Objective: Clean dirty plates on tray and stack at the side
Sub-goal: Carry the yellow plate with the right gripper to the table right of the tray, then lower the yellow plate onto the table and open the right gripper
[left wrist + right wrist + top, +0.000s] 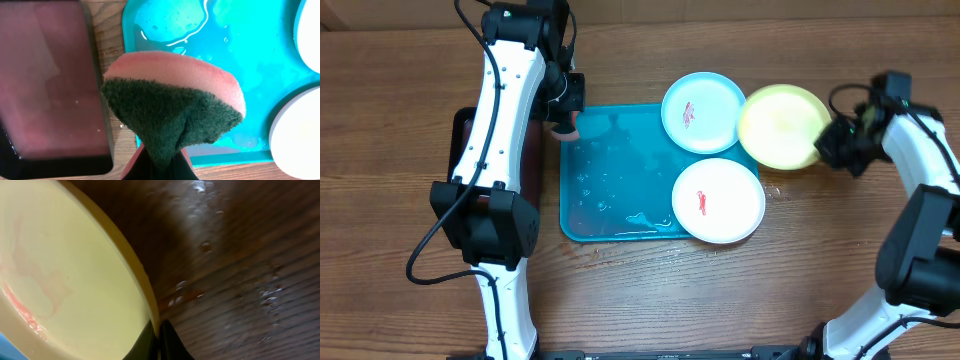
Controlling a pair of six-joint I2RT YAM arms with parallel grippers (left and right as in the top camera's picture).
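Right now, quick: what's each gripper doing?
Left gripper: closed, holding the sponge.
Right gripper: closed on the rim of the yellow-green plate.

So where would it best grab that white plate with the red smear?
Probably the white plate by its right rim, coming from the right. It lies face up, too wide to span, and that edge juts past the tray over the table, clear of the cyan plate.
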